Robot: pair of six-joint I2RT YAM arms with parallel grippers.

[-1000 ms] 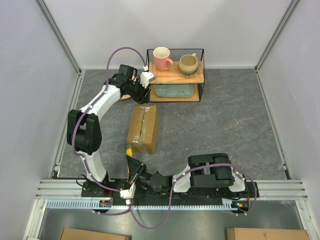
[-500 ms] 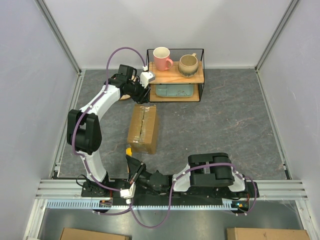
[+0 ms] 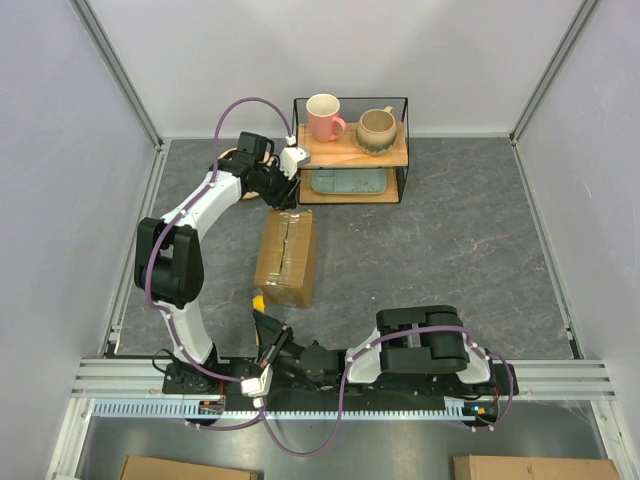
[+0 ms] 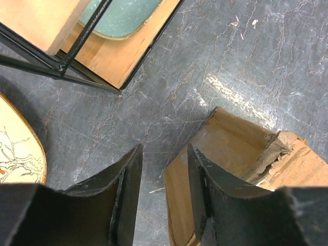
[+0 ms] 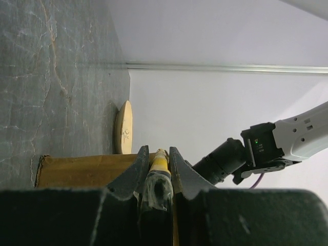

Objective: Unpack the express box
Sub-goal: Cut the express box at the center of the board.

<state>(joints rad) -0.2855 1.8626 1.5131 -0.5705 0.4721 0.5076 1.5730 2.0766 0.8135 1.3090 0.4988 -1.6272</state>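
The express box (image 3: 285, 258), a brown carton with tape along its top seam, lies in the middle of the grey mat. Its far end (image 4: 230, 154) shows a torn cardboard edge. My left gripper (image 3: 283, 196) hovers over that far end, and its jaws (image 4: 164, 149) are open with part of the box's edge between them. The right finger (image 4: 202, 189) is just over the box's corner. My right gripper (image 3: 262, 318) lies low at the box's near end, shut on a yellow tool (image 5: 160, 165) that points along the box (image 5: 87, 170).
A black wire rack (image 3: 350, 150) stands behind the box with a pink mug (image 3: 324, 117), a beige mug (image 3: 377, 129) and a teal plate (image 4: 120, 18). A round wooden disc (image 4: 15, 148) lies left of the rack. Grey walls enclose the mat.
My left wrist has moved down slightly, and its jaws have narrowed a little. The box and my right arm have not moved.
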